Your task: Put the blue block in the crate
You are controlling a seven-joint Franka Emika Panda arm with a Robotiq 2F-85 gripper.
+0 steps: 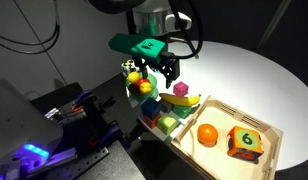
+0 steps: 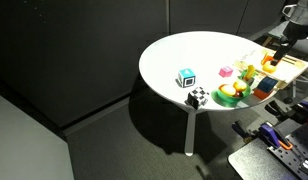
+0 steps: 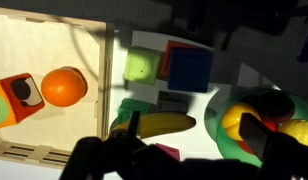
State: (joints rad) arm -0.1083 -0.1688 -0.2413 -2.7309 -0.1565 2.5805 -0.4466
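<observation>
The blue block (image 3: 190, 67) shows in the wrist view as a plain blue cube on top of a red block, just outside the crate's wall and beside a light-green block (image 3: 141, 66). I can also make it out in the exterior views. The crate (image 3: 39, 152) is a shallow light-wood tray; it also shows in both exterior views (image 1: 244, 112) (image 2: 290, 66). It holds an orange (image 1: 207, 133) and an orange "6" die (image 1: 244, 142). My gripper (image 3: 194, 125) (image 1: 164, 68) is open and empty. It hovers above the banana (image 3: 159, 124) and the fruit bowl (image 3: 256, 125), short of the blue block.
A green bowl of fruit (image 1: 144, 86), a pink block (image 1: 180, 88) and green blocks (image 1: 169, 122) crowd the table edge beside the crate. A blue-and-white patterned cube (image 2: 185, 78) and a black-and-white checkered cube (image 2: 197, 97) sit apart on the round white table (image 2: 194, 55).
</observation>
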